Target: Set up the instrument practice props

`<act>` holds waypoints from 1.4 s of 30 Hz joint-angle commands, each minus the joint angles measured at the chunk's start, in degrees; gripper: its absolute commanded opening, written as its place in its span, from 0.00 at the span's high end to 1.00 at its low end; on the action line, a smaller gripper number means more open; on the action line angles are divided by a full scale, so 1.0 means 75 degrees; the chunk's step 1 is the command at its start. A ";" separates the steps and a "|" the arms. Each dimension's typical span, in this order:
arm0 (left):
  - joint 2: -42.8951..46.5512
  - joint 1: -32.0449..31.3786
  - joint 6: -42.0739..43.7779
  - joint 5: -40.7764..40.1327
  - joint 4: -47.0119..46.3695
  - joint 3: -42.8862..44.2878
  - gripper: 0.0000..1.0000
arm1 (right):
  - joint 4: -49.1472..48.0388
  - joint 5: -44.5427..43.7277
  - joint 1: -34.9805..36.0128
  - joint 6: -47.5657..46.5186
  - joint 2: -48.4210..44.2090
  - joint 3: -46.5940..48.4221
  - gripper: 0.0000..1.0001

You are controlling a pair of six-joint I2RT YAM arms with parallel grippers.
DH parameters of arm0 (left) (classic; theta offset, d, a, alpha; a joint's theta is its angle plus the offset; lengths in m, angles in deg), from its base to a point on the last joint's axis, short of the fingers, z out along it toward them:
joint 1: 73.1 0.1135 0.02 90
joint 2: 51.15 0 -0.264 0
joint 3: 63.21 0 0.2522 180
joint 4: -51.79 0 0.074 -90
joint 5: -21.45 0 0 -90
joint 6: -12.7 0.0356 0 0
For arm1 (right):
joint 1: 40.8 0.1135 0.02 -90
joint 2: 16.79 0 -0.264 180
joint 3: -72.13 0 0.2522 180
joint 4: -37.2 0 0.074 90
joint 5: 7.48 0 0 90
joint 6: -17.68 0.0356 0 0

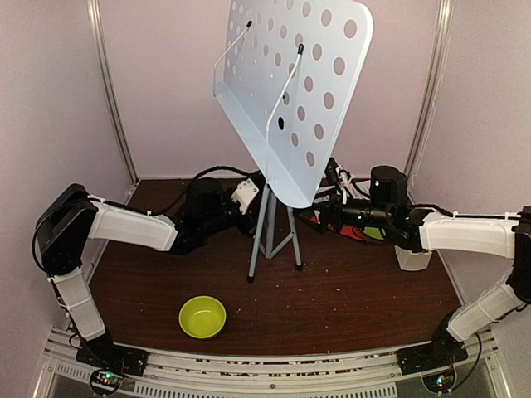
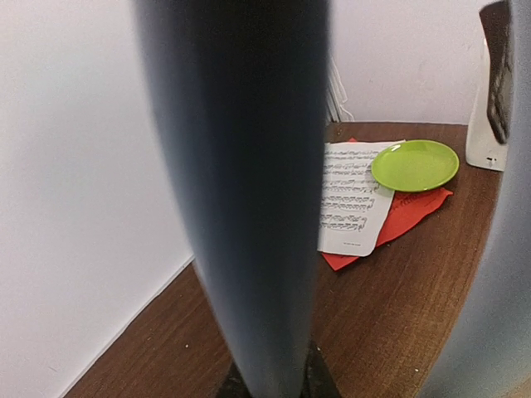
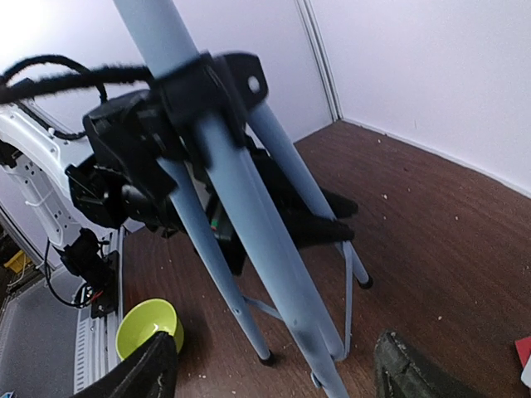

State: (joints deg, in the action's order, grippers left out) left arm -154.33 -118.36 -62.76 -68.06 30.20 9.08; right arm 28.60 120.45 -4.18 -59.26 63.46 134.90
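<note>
The music stand stands mid-table, its pale perforated desk (image 1: 299, 91) tilted above grey tripod legs (image 1: 270, 236). My left gripper (image 1: 255, 207) is shut on the stand's pole (image 2: 241, 182), which fills the left wrist view. My right gripper (image 3: 278, 373) is open, one black finger (image 3: 149, 369) on each side of a grey leg (image 3: 274, 274), not touching it. The white sheet-music page (image 2: 353, 199) lies on a red page (image 2: 415, 217) at the back right. The cream metronome (image 1: 412, 259) stands partly hidden under my right arm.
A lime-green plate (image 2: 415, 164) lies on the red page. A lime-green bowl (image 1: 202, 316) sits near the front edge, left of centre. Walls close the table in at the back and on both sides. The stand's desk overhangs the middle of the table.
</note>
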 commanded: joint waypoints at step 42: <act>0.0290 0.1455 0.1261 -0.0885 0.0656 -0.0668 1.00 | 0.1683 -0.1001 0.0191 -0.2492 0.1545 0.1560 1.00</act>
State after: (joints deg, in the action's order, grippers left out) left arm -153.30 -114.34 -62.34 -64.25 32.30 7.83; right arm 33.60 114.96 -1.64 -76.18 77.65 144.02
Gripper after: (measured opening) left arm 0.138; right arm 0.112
